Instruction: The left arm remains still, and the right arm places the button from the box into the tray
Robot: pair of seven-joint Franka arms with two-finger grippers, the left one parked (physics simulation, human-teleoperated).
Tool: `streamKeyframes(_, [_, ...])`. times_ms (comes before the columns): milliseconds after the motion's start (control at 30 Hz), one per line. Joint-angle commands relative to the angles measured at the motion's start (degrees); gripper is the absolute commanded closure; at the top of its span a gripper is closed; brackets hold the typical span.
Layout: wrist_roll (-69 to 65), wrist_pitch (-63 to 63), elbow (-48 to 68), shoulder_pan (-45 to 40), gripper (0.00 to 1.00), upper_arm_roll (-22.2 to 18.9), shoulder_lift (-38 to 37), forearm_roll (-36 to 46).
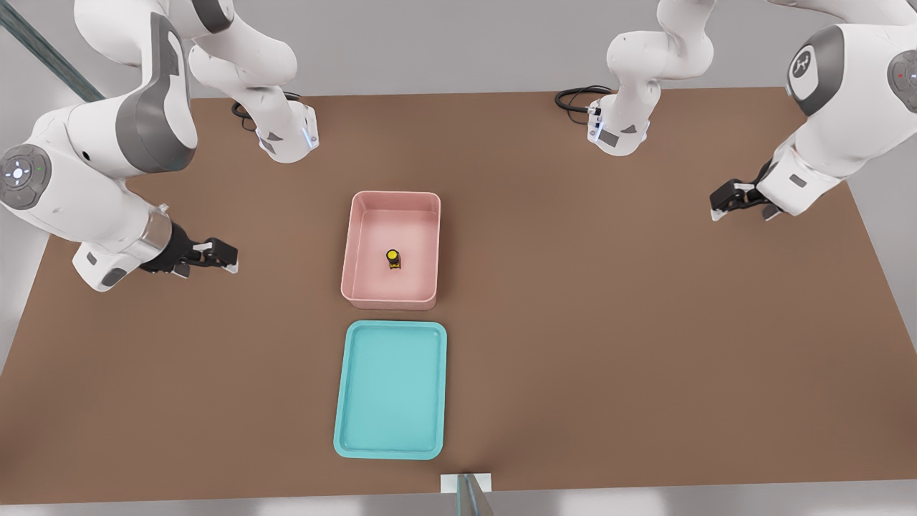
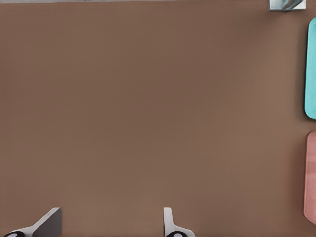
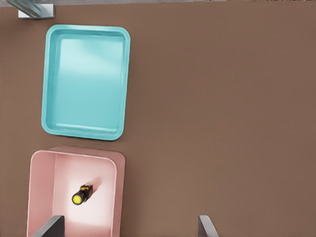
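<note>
The button (image 1: 392, 259) sits inside the pink box (image 1: 358, 236), a little below the middle of its floor in the front view, yellow cap showing and black body beneath. The box stands at the centre of the brown table (image 1: 609, 322), and the turquoise tray (image 1: 345, 401) lies just below it in that frame, apart by a narrow strip of table and with nothing in it.

The right arm's claw (image 1: 722, 200) hangs at the left side of the front view, well apart from the box and above bare table. In the right wrist view its two fingers (image 3: 49, 228) stand spread wide with nothing between them, so the claw is released, and one finger tip overlaps the box's corner.

The task looks to be at its very start: nothing is picked up yet. The next move calls for carrying the claw over the box, lowering between the tall walls and closing on the small button.
</note>
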Motion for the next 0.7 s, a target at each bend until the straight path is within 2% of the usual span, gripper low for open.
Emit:
streamKeyframes(0, [-2.7,0.9,0.1,0.0,0.0,0.0,0.1,-0.2])
streamKeyframes(33, [-3.0,0.5,0.0,0.2,0.0,0.1,-0.1,0.4])
streamKeyframes(67, [-2.9,-0.9,0.1,3.4,0.0,2.5,-0.3,0.2])
streamKeyframes(100, [-2.8,-0.5,0.1,13.8,0.0,4.1,0.8,-2.4])
streamKeyframes(133, [-6.1,1.1,0.6,17.1,0.0,4.1,1.8,-5.4])
streamKeyframes(167, [-5.3,1.2,0.3,19.0,0.0,4.2,2.1,-5.0])
streamKeyframes(233, [5.2,0.3,-3.6,21.7,0.0,4.2,1.9,-4.4])
streamKeyframes(267, [12.3,3.0,-7.0,22.7,0.0,4.2,1.4,-0.4])
streamKeyframes(300, [26.7,11.7,-15.4,26.7,0.0,4.0,-1.2,-0.9])
streamKeyframes(333, [31.8,18.6,-22.8,30.0,0.0,2.6,-2.4,-2.9])
streamKeyframes(367, [32.6,28.6,-33.5,34.8,0.02,-3.2,-6.1,-3.0])
streamKeyframes(400, [33.0,31.1,-36.2,37.1,0.0,-6.3,-6.4,-2.9])
streamKeyframes(433, [33.1,34.5,-39.5,40.8,0.0,-11.1,-6.4,-2.3])
streamKeyframes(467, [32.7,35.2,-39.9,43.1,0.0,-16.2,-5.5,-2.3])
streamKeyframes(533, [31.2,36.0,-40.4,46.9,0.0,-23.7,-4.7,-1.9])
streamKeyframes(600, [31.1,41.1,-44.4,48.9,0.0,-26.7,-4.4,0.0])
streamKeyframes(667, [29.5,42.3,-45.0,48.9,0.0,-27.3,-4.3,1.8])
